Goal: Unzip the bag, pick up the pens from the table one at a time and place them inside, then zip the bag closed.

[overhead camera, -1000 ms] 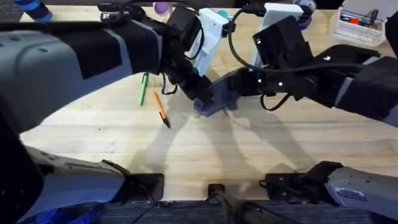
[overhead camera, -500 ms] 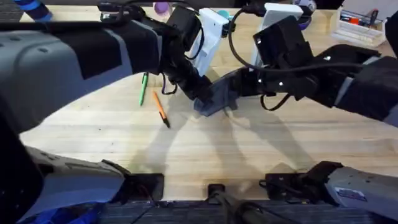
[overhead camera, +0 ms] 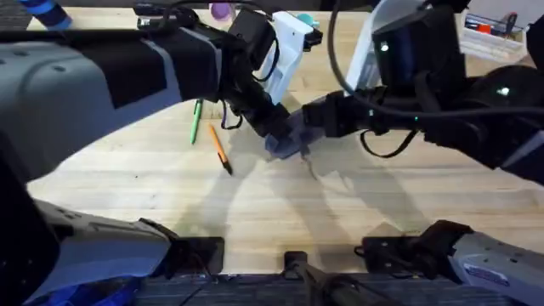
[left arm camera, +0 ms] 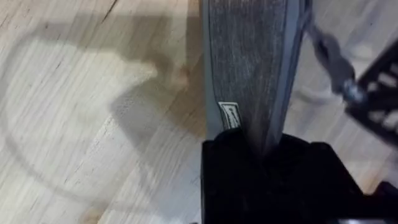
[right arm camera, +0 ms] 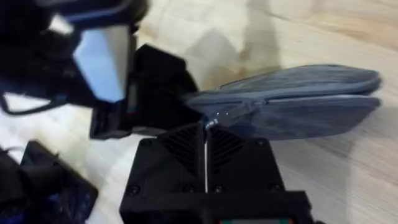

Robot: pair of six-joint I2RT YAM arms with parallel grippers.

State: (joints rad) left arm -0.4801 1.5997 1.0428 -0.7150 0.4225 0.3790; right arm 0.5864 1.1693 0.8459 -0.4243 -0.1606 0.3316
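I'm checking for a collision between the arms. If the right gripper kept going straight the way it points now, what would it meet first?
Probably the left gripper. The right gripper, shut at the bag's zipper line, points toward that end of the bag, which the left gripper clamps. Depth is unclear, so the gap can't be judged.

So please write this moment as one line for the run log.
stage: unzipping | left pincer: shut on bag end | right pincer: shut at zipper | pens: on table

Even bright light; soft shadows on table (overhead camera: pixel 280 212); near arms perhaps defocused.
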